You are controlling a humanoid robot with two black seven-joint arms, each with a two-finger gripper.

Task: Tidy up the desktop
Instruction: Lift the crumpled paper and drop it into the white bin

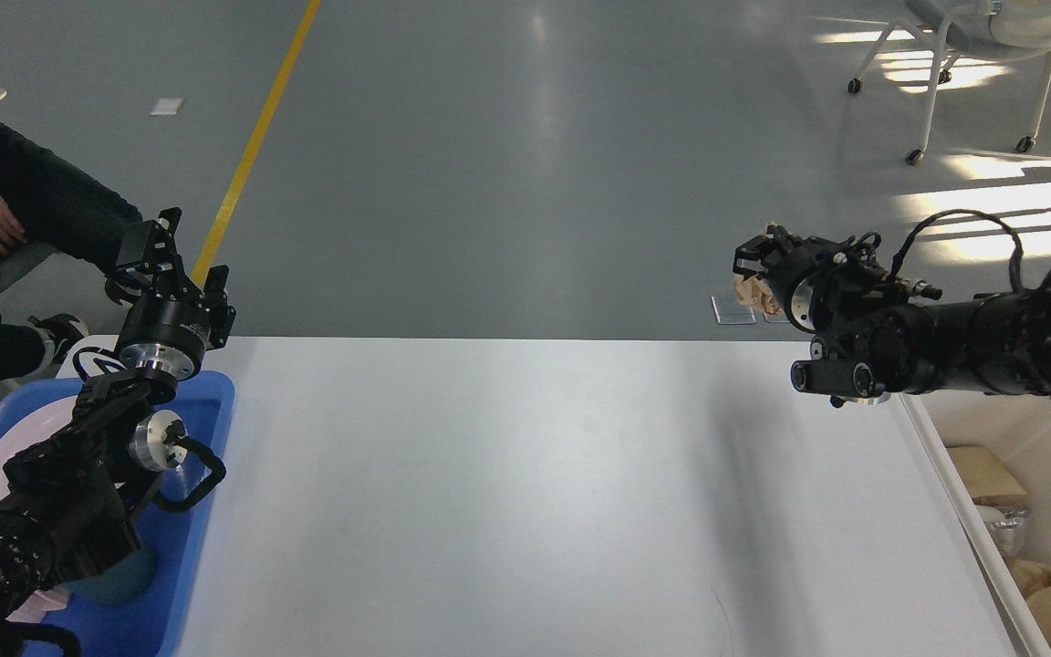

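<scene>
Paper ball held up high, ready for the bin.

Right gripper [756, 270] is closed on a crumpled brown paper ball [752, 292], lifted well above the desktop [535, 493]. The off-white bin [963, 474] sits below it and off to its right, just past the desktop's edge, so I think the arm must swing right and down. Left gripper [181, 265] hangs far off to the left, above the blue tray [206, 474], fingers apart and holding nothing.
</scene>
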